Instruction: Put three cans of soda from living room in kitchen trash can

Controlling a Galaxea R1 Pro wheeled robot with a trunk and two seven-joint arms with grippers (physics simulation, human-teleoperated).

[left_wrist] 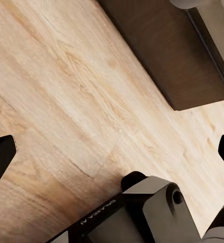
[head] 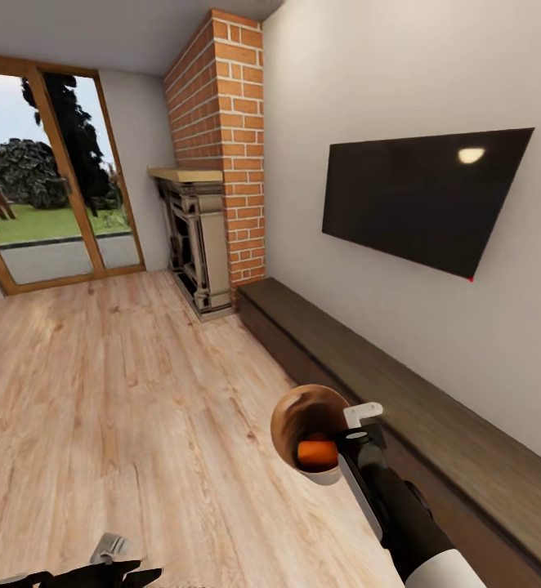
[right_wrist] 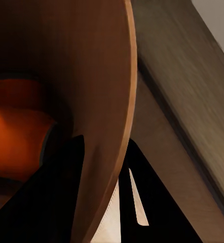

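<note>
across the whole head view runs the living room: a light wood plank floor (head: 123,392), a glass door at upper left, a red brick column (head: 221,139) at top centre, a black wall tv (head: 422,196) at upper right with a long dark low bench (head: 401,392) below it.

at lower centre right of the head view the tash can (head: 307,420) hangs off the floor, carried by the right pincer (head: 360,437), which is closed on its rim; in the right wrist view one dark finger (right_wrist: 56,197) lies inside the brown wall and one outside. the bin is tipped toward the camera yet mouth up, likely so its load stays in while the robot drives on.

the bin is pale grey outside, tan-brown inside. at least one bright orange can of soda (head: 317,452) lies on its side at the bottom; how many more cannot be told.

the left pincer (left_wrist: 112,152) hangs low over bare floor, spread wide and holding nothing.
</note>
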